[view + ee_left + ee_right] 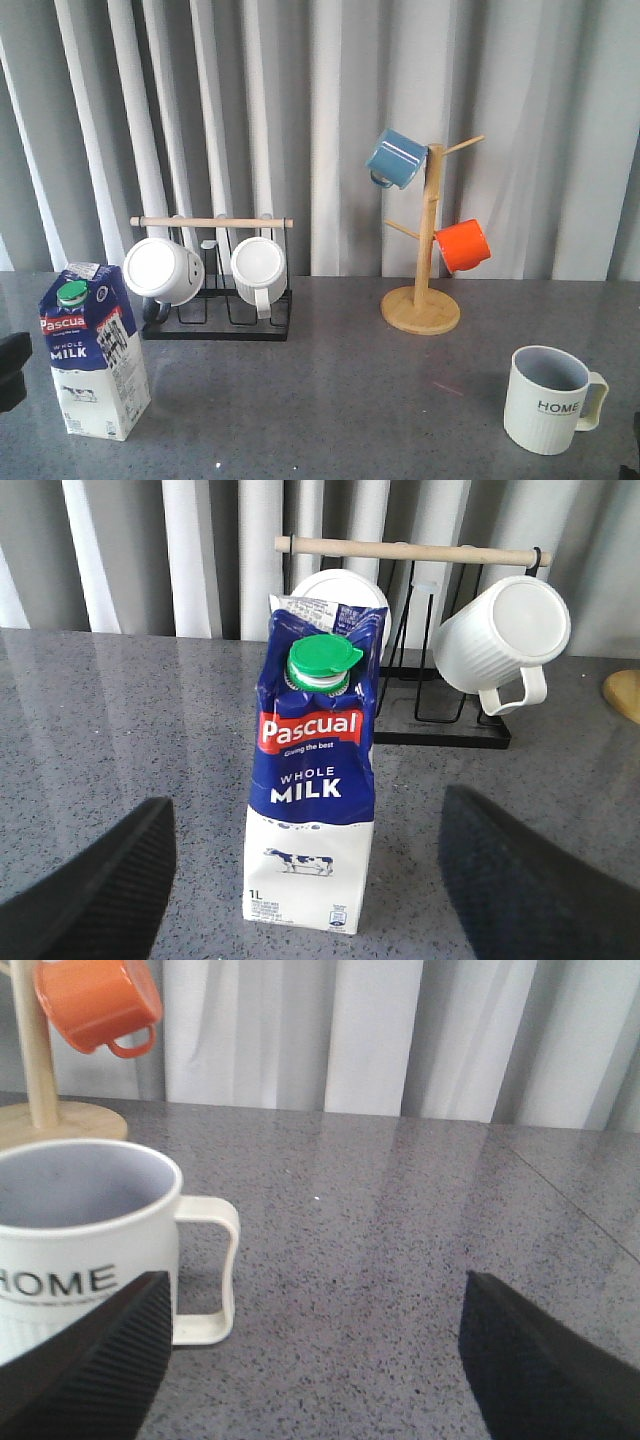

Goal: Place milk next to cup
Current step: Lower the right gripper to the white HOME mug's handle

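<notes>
The milk [93,350] [313,780], a tall blue-and-white carton with a green cap, stands upright at the front left of the table. My left gripper [310,900] is open, its dark fingers [95,885] apart on either side of the carton's near face, not touching it. The cup [550,398] [85,1240], a pale smooth mug lettered "HOME", stands at the front right, handle pointing right. My right gripper [315,1360] is open, with the cup's handle and bare table in view between its fingers. In the front view only a dark part of the left gripper [12,370] shows at the left edge.
A black rack [215,320] with a wooden bar holds two white mugs [165,270] behind the milk. A wooden mug tree [427,245] carries a blue mug [396,158] and an orange mug [463,245] at the back right. Grey curtains hang behind the table.
</notes>
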